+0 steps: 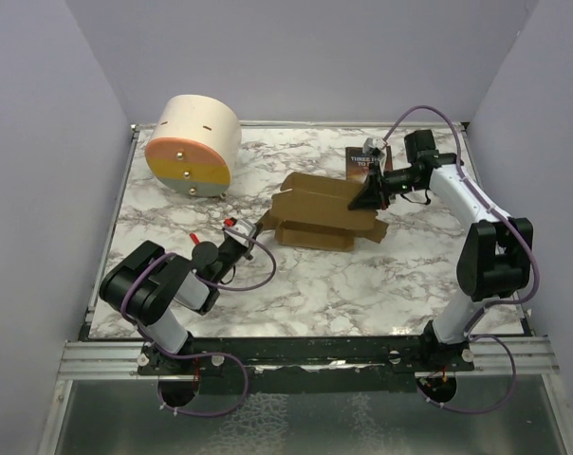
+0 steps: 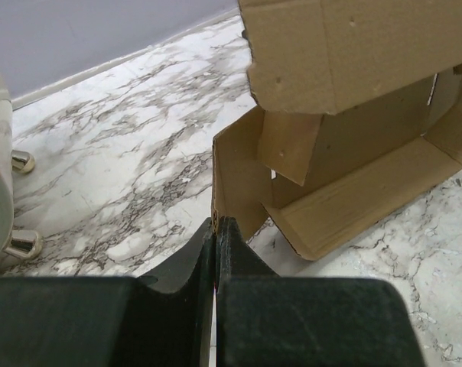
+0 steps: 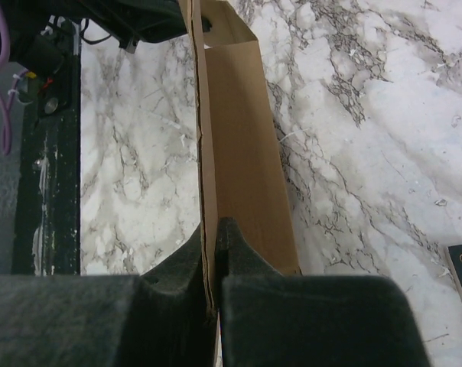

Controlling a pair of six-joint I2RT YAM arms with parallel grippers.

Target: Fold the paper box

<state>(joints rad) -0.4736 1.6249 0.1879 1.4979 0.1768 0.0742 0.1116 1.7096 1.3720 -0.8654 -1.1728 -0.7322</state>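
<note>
Lying half-folded near the middle of the marble surface (image 1: 362,284), the paper box (image 1: 320,213) is pinched at its left edge by the left claw (image 2: 216,229) and at a right flap by the right claw (image 3: 216,227); a book (image 1: 360,163) is seen behind.

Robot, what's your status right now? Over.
Left gripper shut, pinching the paper box's near-left edge. Right gripper shut on a flap at its right end. Box partly folded, top open. Paperback book lies close behind the right gripper.
</note>
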